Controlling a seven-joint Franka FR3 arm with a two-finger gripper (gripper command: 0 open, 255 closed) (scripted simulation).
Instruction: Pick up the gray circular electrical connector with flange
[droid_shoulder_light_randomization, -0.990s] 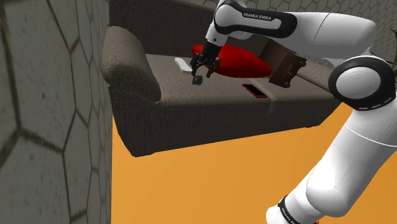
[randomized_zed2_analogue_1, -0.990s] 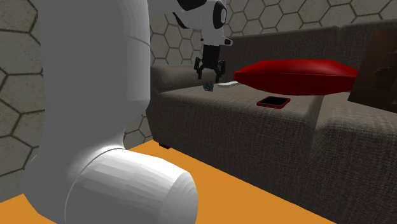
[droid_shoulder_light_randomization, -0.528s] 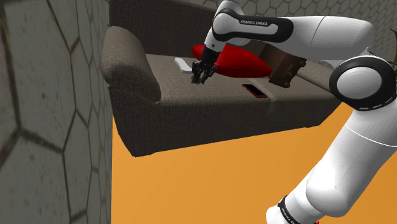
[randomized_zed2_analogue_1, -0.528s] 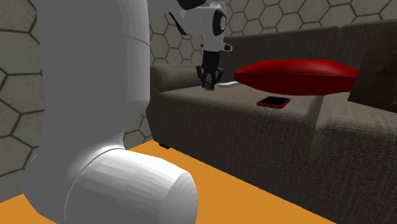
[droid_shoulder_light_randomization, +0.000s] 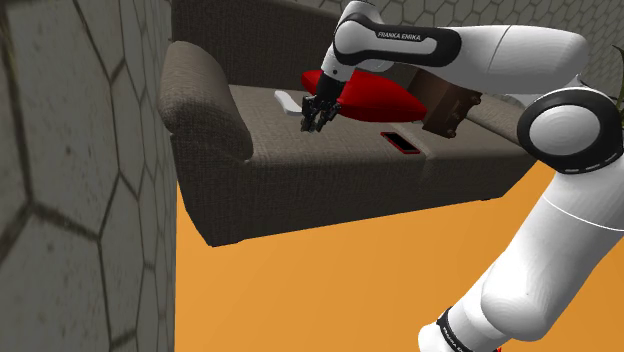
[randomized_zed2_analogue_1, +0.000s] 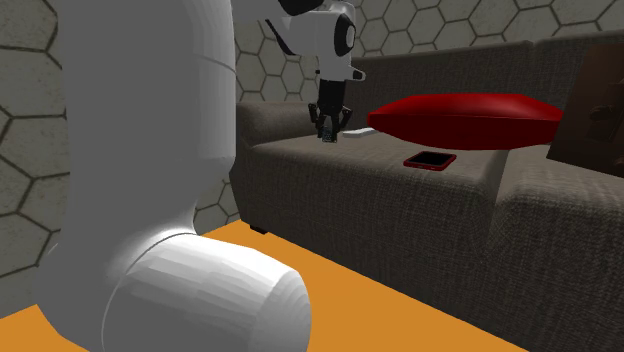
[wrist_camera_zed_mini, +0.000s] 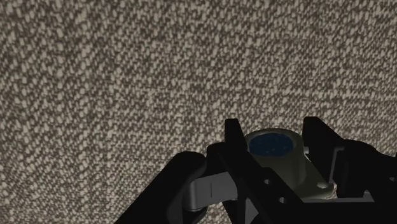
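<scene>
Connector (wrist_camera_zed_mini: 280, 158) sitting clamped in the tool (wrist_camera_zed_mini: 273, 135) over the sofa seat

Through the wrist view I am seeing the connector as a pale grey round body with a blue face and a flat flange at its base. The two black fingers (wrist_camera_zed_mini: 234, 143) are pressing against it from either side, so I am reading the tool as drawn in narrow and holding the part. Coarse woven fabric is showing behind it.

In the shoulder view the arm is reaching over the dark brown sofa (droid_shoulder_light_randomization: 300, 165), and the tool is hanging low over the seat, toward the armrest end. The connector is sitting right at the seat's surface, and I cannot tell whether it is touching the fabric or hanging just clear of it.

A red cushion (droid_shoulder_light_randomization: 385, 98) is lying just behind the tool, toward the backrest. A small white flat item (droid_shoulder_light_randomization: 288, 101) is lying on the seat near the tool, on the shoulder view's left of it. A red-edged phone (droid_shoulder_light_randomization: 400, 143) with a black screen is lying flat on the seat in front of the cushion, apart from the tool on the shoulder view's right. A brown wooden item (droid_shoulder_light_randomization: 450, 108) is leaning further along that side. An orange floor (droid_shoulder_light_randomization: 330, 290) is spreading under the sofa, and a grey wall (droid_shoulder_light_randomization: 80, 150) with a hexagon pattern is standing at the shoulder view's left
</scene>
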